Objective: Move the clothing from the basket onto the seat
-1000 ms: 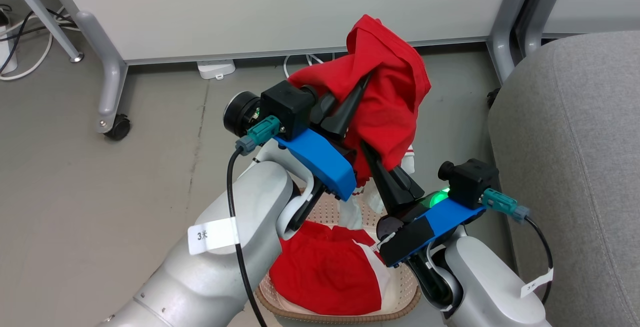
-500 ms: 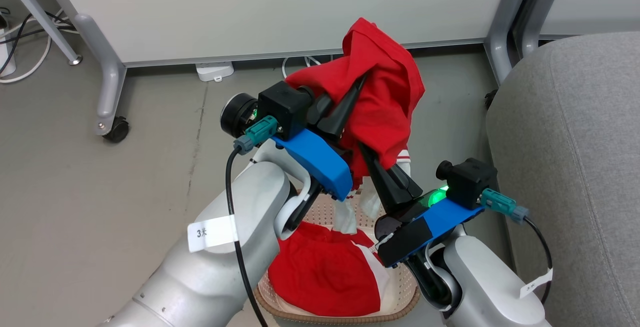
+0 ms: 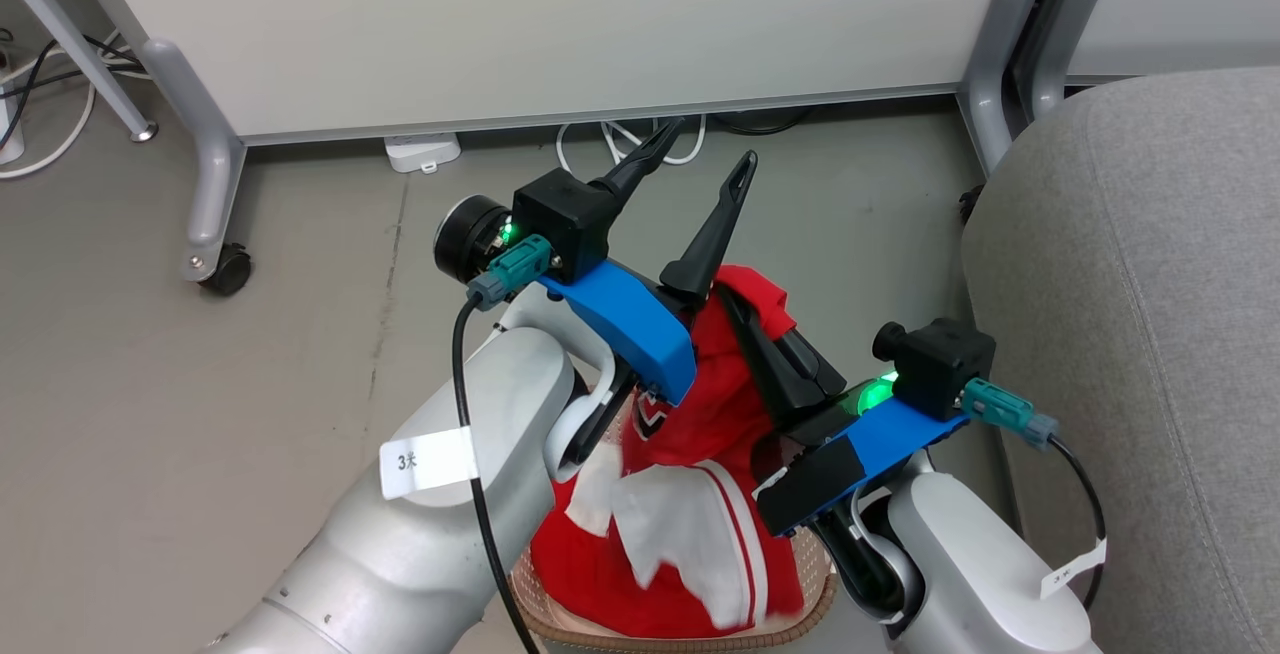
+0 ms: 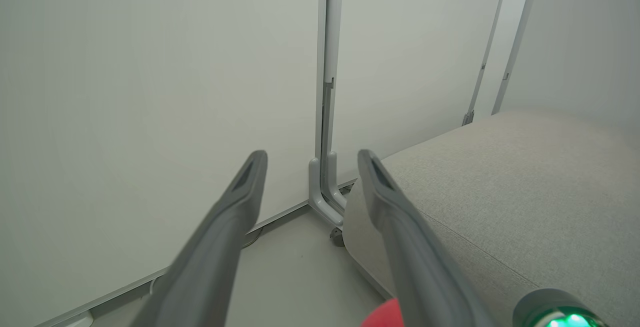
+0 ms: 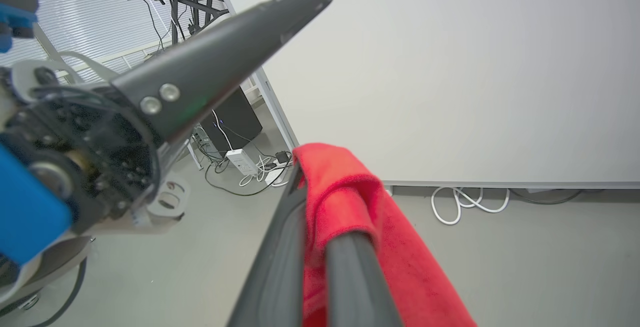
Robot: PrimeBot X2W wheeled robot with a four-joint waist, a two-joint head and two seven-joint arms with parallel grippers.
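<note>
My left gripper (image 3: pixel 697 156) stands open above the basket, nothing between its fingers (image 4: pixel 250 177). Lower and to its right, my right gripper (image 3: pixel 738 302) is shut on a fold of the red top (image 3: pixel 705 404), seen close up as red cloth (image 5: pixel 350 207) pinched between its fingers. The top hangs down, its white panel (image 3: pixel 690 534) lying over the red clothing in the basket (image 3: pixel 812 606), of which just the brown rim shows. The grey seat (image 3: pixel 1130 284) lies to the right, also the seat (image 4: pixel 500 197) in the left wrist view.
A white partition panel (image 3: pixel 560 24) stands ahead on grey feet, one with a caster (image 3: pixel 225 269). A white power adapter (image 3: pixel 422 149) and cables (image 3: pixel 620 139) lie on the floor below it. Another grey foot (image 3: pixel 985 104) stands by the seat's corner.
My left gripper has opened and let go of the red top. The top has dropped from above both grippers and now hangs from the right gripper into the basket. The camera shifted slightly.
</note>
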